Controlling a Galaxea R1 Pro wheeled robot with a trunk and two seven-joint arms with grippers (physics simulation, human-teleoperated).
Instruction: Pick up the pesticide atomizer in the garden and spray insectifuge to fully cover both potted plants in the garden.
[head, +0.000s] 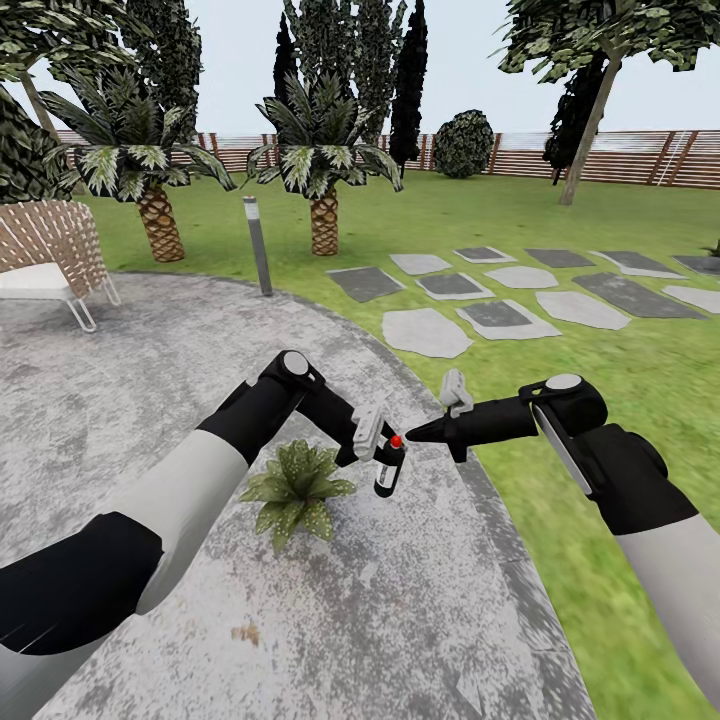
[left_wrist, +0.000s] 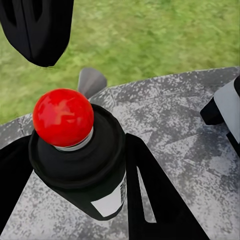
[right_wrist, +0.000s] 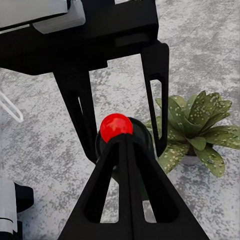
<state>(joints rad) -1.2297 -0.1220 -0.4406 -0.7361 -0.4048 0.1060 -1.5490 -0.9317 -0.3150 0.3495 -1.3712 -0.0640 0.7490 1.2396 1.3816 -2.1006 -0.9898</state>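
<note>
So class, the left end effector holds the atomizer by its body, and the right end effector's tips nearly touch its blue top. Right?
Not quite: the top is red, not blue, as the left wrist view shows. The left end effector does hold the atomizer, with the right end effector at its top.

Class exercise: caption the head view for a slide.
Left gripper holds the pesticide atomizer beside a potted plant; shut right gripper nearly touches its red top.

Both arms are built of pale grey-white shells joined by glossy black sections, the black swelling at the elbows and wrists. A round pale grey cap sits on each black wrist joint, and a slim grey strip runs along the right forearm beside its cap. The left gripper (head: 383, 447) has a light grey block at its base and flat black fingers (right_wrist: 158, 90) cut with long slots. The right gripper (head: 412, 434) tapers to a black point, its fingers (right_wrist: 131, 190) slotted too.
</note>
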